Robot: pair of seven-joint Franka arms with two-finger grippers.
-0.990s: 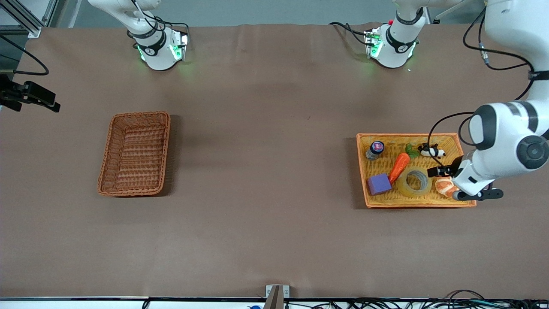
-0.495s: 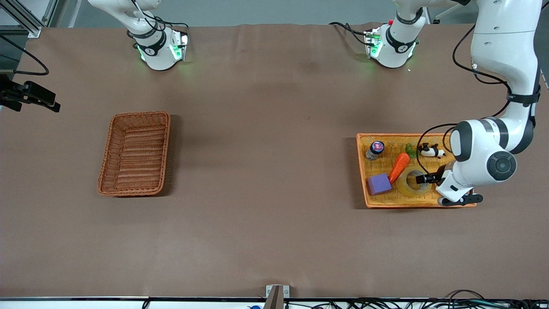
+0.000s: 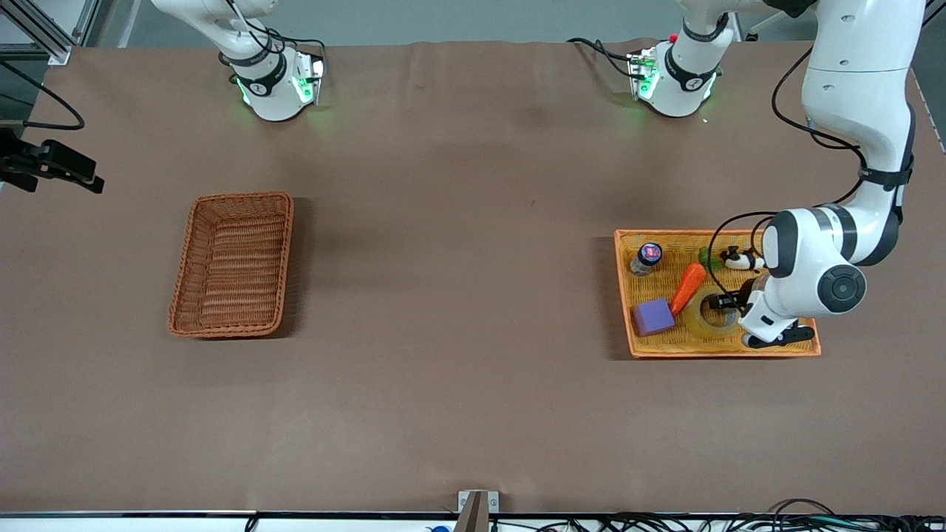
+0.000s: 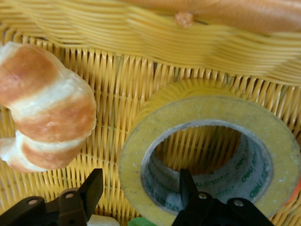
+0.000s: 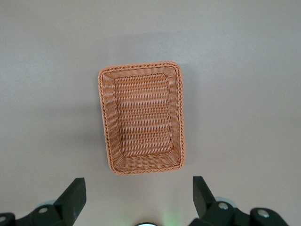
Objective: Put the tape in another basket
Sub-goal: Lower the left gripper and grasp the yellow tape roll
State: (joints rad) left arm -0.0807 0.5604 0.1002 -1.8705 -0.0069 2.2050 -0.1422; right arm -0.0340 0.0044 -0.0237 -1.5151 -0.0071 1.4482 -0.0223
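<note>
The tape, a yellowish ring with a grey core, lies flat in the yellow-orange tray. My left gripper is low in the tray and open. In the left wrist view, my left gripper straddles the wall of the tape: one finger is in the hole and the other is outside, beside a croissant. The reddish-brown basket sits empty toward the right arm's end. My right gripper is open, high above the basket, and waits.
The tray also holds a carrot, a purple block, a small bottle and a panda toy. Brown table lies between tray and basket.
My left gripper has moved across the tray from over the croissant to the tape and come down around its wall. The arm now hides the croissant in the front view.
</note>
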